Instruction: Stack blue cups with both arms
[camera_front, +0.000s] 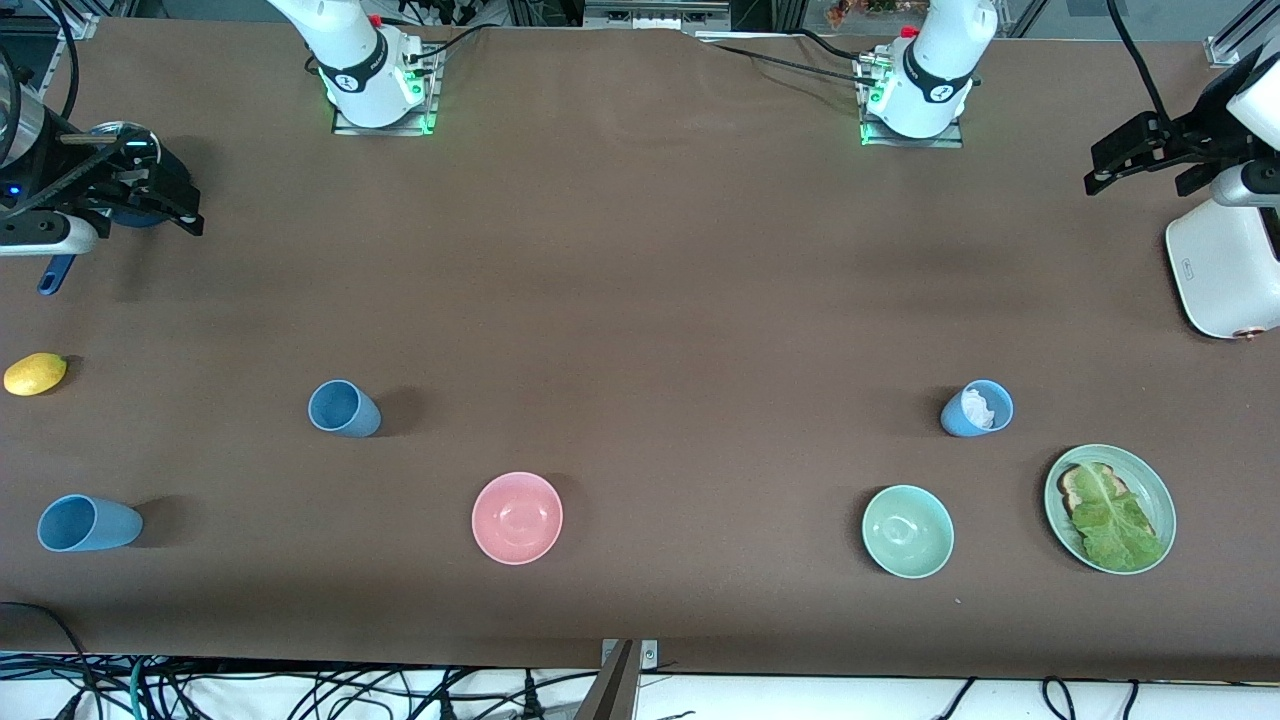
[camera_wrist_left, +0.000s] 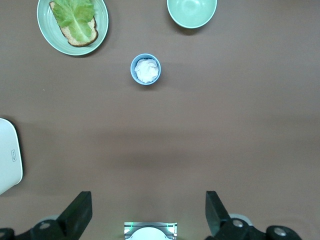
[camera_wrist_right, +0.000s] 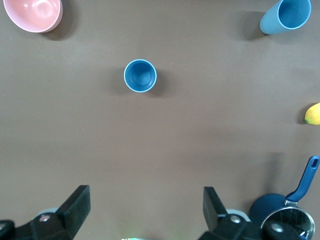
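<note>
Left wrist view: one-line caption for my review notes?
Open left gripper above a blue cup holding something white, near a green bowl.

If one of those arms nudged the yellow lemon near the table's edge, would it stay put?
Probably not. The lemon is rounded and oval, lying alone on the flat brown cloth with nothing beside it, so a push would likely make it roll or wobble off crookedly. Its skin looks smooth, so it might slip between narrow fingers. It seems firm rather than squashy, though that is hard to judge.
</note>
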